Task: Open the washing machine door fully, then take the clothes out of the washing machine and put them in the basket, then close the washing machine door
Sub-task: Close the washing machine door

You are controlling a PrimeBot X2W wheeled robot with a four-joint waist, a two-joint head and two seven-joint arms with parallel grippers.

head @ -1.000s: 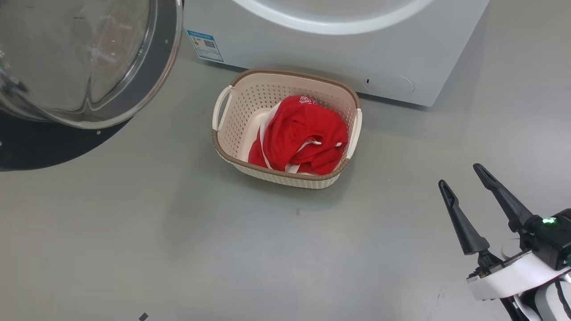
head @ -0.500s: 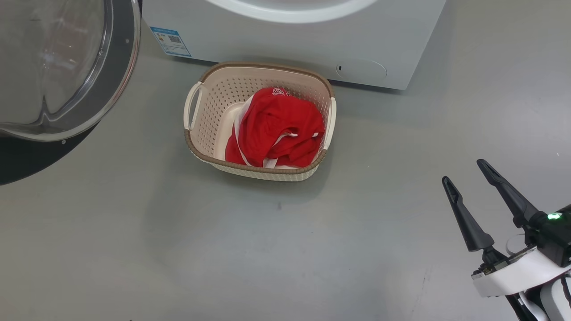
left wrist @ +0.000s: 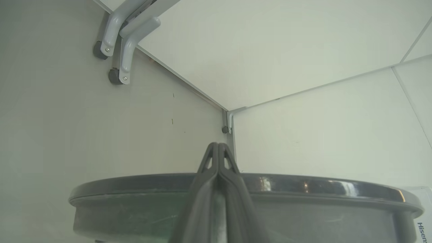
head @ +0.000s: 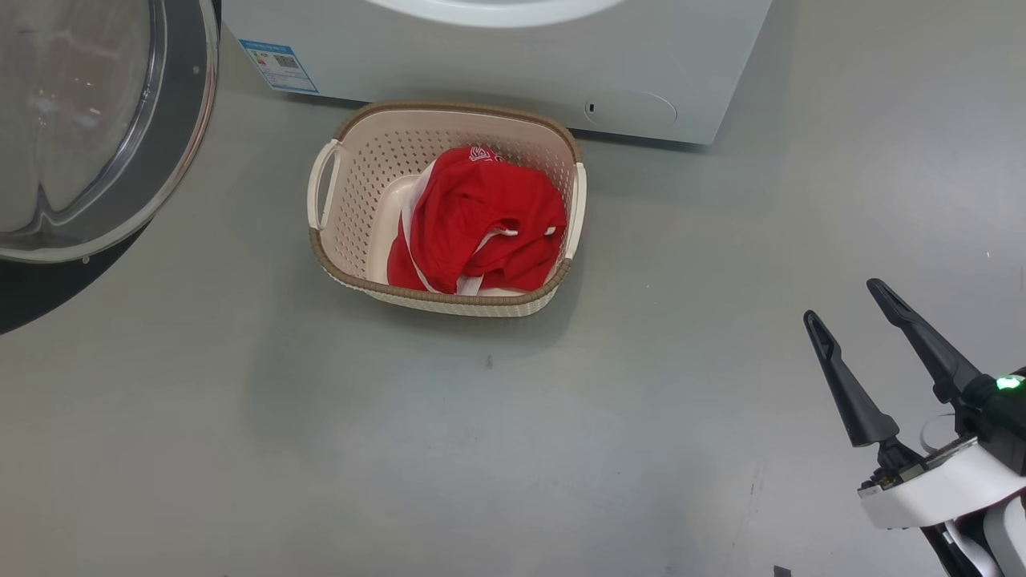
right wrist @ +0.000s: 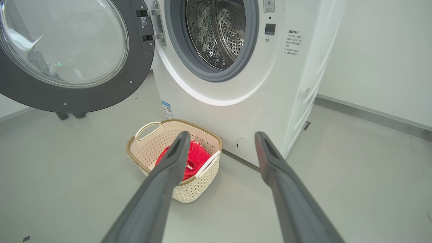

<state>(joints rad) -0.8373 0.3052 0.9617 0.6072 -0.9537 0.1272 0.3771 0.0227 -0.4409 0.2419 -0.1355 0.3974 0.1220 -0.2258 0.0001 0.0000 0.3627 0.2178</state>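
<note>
The red clothes lie bunched in the cream basket, which stands on the floor in front of the white washing machine. The washing machine door hangs swung wide open at the left. My right gripper is open and empty, low at the right, well clear of the basket. In the right wrist view, that gripper frames the basket, the clothes, the door and the steel drum. My left gripper is shut on nothing, its fingers lying across the door's dark rim.
Grey floor stretches around the basket and towards my right gripper. Behind the door, white wall panels meet in a corner, with grey caster legs nearby. A white wall runs to the right of the machine.
The head camera has shifted, so the basket and machine sit further left and higher in the picture, and the door further left but slightly lower. My right gripper stays open in nearly the same spot.
</note>
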